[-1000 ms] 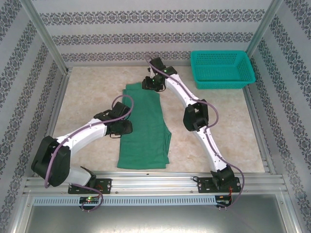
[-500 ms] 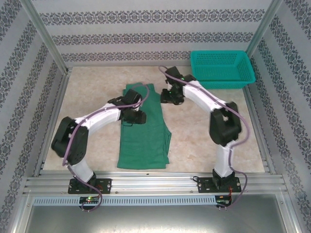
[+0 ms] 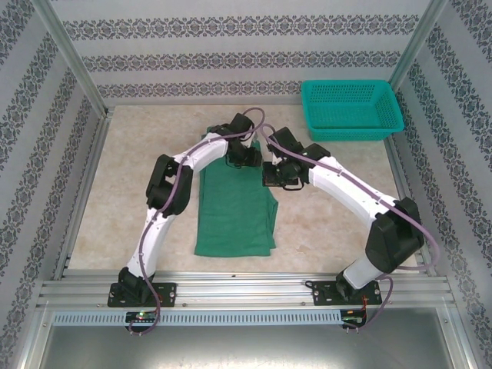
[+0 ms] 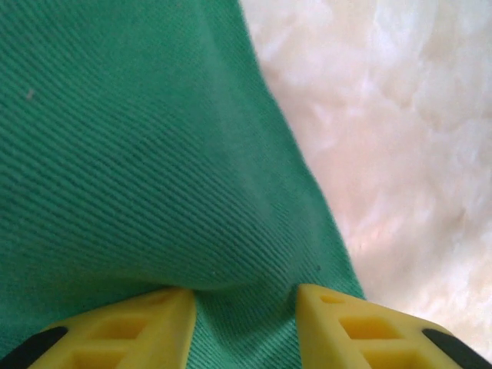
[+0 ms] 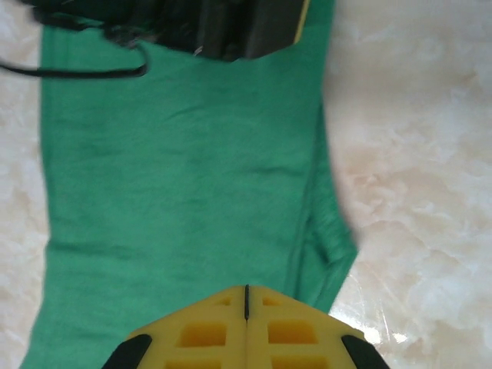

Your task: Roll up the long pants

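While the dark green soft cloth long pants lie flat and unrolled, both grippers sit near their far end.
No turn of a roll shows anywhere, so I judge the task barely begun: 0 turns made, the whole length left to roll. The pants run from beneath the left gripper back toward the arm bases on the pale marbled tabletop. That gripper's 2 yellow fingers stand partway apart with a hump of cloth between them; whether they pinch it I cannot tell. The right gripper, above the cloth near its right edge, has its fingers pressed together, no cloth visibly between them.
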Available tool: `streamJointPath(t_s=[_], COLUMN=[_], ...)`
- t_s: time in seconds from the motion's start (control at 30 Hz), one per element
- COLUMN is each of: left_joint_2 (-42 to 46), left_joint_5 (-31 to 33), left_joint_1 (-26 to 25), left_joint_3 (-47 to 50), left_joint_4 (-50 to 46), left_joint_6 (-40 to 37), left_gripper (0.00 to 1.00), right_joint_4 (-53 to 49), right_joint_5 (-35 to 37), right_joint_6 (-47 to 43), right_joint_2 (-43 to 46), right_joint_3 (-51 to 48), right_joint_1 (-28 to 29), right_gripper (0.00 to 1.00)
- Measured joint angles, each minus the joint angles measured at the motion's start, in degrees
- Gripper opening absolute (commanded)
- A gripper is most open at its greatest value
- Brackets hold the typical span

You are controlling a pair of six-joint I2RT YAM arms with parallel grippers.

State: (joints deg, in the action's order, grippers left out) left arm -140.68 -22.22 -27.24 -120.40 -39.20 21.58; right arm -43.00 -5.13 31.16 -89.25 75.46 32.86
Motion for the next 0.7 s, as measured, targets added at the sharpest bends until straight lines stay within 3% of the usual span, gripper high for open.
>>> streamJointPath(t_s=[0.07,0.13,0.17,0.2,0.23,0.3,0.37,0.43,0.6,0.7], left_joint_2=[-3.5,-5.1,-4.9,-3.5,-0.9,6.4,16.2,28.5,56.7,67.9], left_joint_5=[-1.1,-1.3,-1.4,-1.2,-0.4,1.9,4.9,7.6,12.1,14.0], left_joint_1=[0.4,0.7,0.7,0.7,0.7,0.6,0.4,0.2,-4.1,-8.7], left_joint_3=[-6.6,-9.4,-9.1,-6.8,-2.7,7.8,19.6,30.8,49.3,58.0], left_joint_4=[-2.1,-2.2,-2.2,-0.9,0.7,2.5,4.2,5.6,7.2,6.9], left_joint_6=[-0.3,-1.1,-1.7,-2.4,-3.2,-4.7,-6.8,-8.9,-11.1,-10.3], left_gripper=[0.41,0.45,0.48,0.51,0.54,0.59,0.66,1.00,1.00,1.00], right_joint_4=[0.2,0.3,0.6,0.7,1.0,1.7,2.8,3.8,7.0,8.1], right_joint_5=[0.0,0.3,0.5,0.7,0.9,1.3,1.3,0.6,-1.7,-1.3], right_joint_6=[0.3,0.7,1.1,1.4,1.6,1.8,2.1,2.5,3.5,3.6], right_joint_2=[0.9,1.1,1.1,1.1,1.1,1.2,1.8,3.2,7.2,9.4], right_joint_3=[0.0,0.0,-0.3,-0.8,-1.4,-3.1,-5.7,-8.9,-15.6,-18.2], right_joint_1=[0.1,0.6,0.8,1.1,1.2,1.4,1.2,0.2,-3.8,-5.0], right_gripper=[0.08,0.22,0.33,0.52,0.63,0.97,0.98,0.98,0.98,0.98])
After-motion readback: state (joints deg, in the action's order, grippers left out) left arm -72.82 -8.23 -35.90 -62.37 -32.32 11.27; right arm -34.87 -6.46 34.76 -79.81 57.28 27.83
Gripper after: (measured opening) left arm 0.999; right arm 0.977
